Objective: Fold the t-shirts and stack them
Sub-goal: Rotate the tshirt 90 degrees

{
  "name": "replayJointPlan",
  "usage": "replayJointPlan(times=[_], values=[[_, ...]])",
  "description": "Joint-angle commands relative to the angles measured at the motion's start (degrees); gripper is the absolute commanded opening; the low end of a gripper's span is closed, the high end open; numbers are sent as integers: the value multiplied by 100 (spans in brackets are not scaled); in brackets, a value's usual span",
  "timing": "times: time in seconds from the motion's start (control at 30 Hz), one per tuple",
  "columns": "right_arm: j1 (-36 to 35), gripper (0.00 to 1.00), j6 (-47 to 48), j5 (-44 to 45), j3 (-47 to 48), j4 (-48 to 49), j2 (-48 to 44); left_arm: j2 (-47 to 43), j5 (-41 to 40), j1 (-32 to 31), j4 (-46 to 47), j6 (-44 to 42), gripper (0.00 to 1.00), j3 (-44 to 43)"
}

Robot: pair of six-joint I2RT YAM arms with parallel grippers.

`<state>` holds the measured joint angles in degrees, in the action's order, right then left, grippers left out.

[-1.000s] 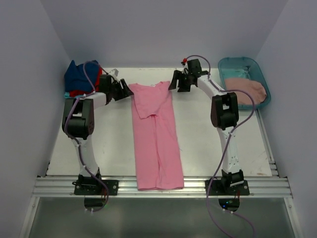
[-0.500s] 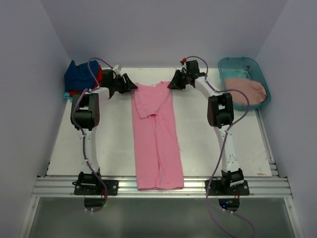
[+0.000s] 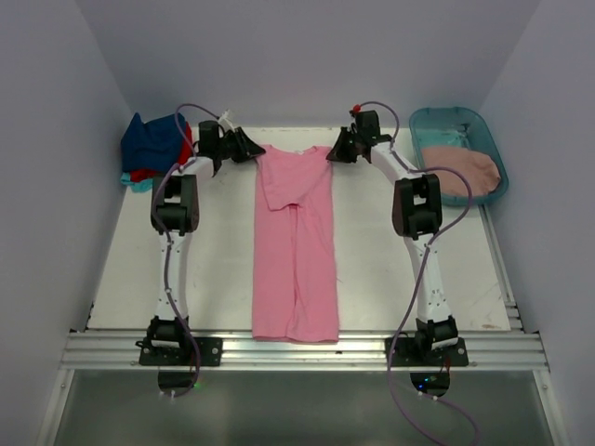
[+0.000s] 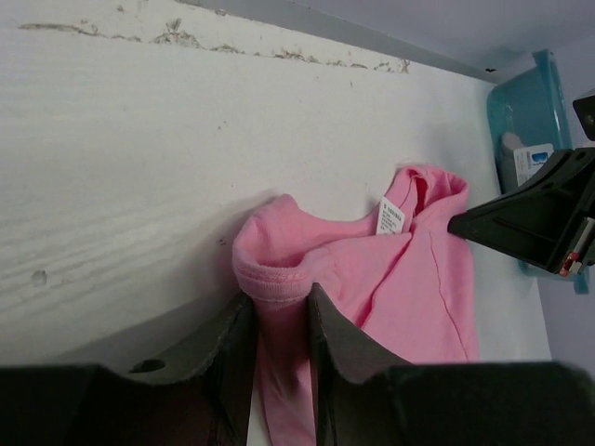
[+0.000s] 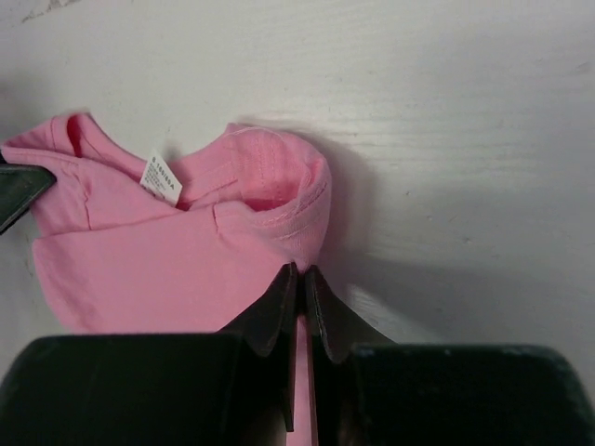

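Note:
A bright pink t-shirt (image 3: pixel 293 242) lies folded into a long strip down the middle of the table, collar at the far end. My left gripper (image 3: pixel 253 150) is at its far left shoulder, and the wrist view shows it (image 4: pixel 279 299) partly open around a bunched fold of the pink cloth (image 4: pixel 409 279). My right gripper (image 3: pixel 331 154) is at the far right shoulder, its jaws (image 5: pixel 301 271) pinched shut on the shirt's edge (image 5: pixel 139 251). A heap of navy, red and turquoise t-shirts (image 3: pixel 153 147) sits at the far left. A dusty rose t-shirt (image 3: pixel 465 170) lies in the tub.
The teal plastic tub (image 3: pixel 483 139) stands at the far right corner, on the table. Walls close in on the left, right and back. The metal rail (image 3: pixel 297 351) with both arm bases runs along the near edge.
Both arms reached further toward the back wall and both grippers closed on the pink shirt's shoulders, the left one only partway. The shirt slid slightly away from the near edge and lies straighter.

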<state>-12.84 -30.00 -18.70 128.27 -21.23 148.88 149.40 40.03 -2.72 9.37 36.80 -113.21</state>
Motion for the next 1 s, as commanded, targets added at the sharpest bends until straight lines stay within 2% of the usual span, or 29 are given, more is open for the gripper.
replayJointPlan(times=[0.0,0.1,0.13,0.17,0.2,0.23,0.27,0.3,0.33,0.37,0.43,0.5,0.53,0.57,0.6,0.63,0.7,0.73,0.77,0.83,0.87,0.93,0.97], values=[[89,4,3,323,436,181,-131,413,259,0,258,407,30,-762],[97,5,-84,306,165,680,-157,668,356,0,618,758,29,-1070],[98,6,-137,271,16,1143,-253,721,374,0,802,837,29,-1150],[98,8,-173,201,-290,1383,-298,748,417,8,934,1012,32,-1203],[115,18,-277,26,-476,1681,-350,783,496,8,1083,1109,36,-1256],[115,32,-348,-28,-887,2363,-499,757,532,17,1407,1293,48,-1239],[124,54,-418,-55,-1117,2674,-587,713,567,35,1619,1382,55,-1100],[124,71,-489,-55,-1302,2938,-684,574,637,44,2039,1470,61,-1011],[133,98,-507,-46,-1626,3341,-772,468,664,61,2269,1558,66,-888],[141,99,-533,-55,-1821,3554,-981,363,699,105,2515,1741,73,-591],[150,99,-542,6,-2451,4115,-1228,-50,813,175,3286,1944,76,-265],[177,99,-560,15,-2893,4521,-1720,-647,883,263,4077,2279,78,481],[185,99,-568,102,-3382,4610,-1957,-902,910,272,4212,2332,84,788],[185,99,-560,190,-3692,4715,-2438,-1565,806,490,4388,2332,85,1670],[168,99,-542,313,-4008,4855,-2747,-1938,770,527,4642,2280,85,2158],[168,99,-533,523,-4664,4883,-3316,-2690,621,571,4540,1992,85,3094],[142,99,-455,788,-5613,4726,-3978,-3467,331,580,4172,1718,85,4074],[46,99,-359,902,-5846,4560,-4259,-3827,252,571,3996,1482,85,4514],[-16,99,-97,1277,-6074,4280,-4610,-4562,-28,545,3716,1332,85,5327],[-261,99,107,1552,-6758,3698,-5507,-5356,-362,492,2759,658,84,6061],[-367,99,265,1623,-6936,3453,-5762,-6135,-773,396,2372,453,84,6700],[-752,99,267,2062,-7436,2565,-6536,-6868,-1005,273,1300,-12,84,7231],[-877,99,223,2124,-7622,2345,-6747,-7481,-1250,-50,843,-102,84,7634]])
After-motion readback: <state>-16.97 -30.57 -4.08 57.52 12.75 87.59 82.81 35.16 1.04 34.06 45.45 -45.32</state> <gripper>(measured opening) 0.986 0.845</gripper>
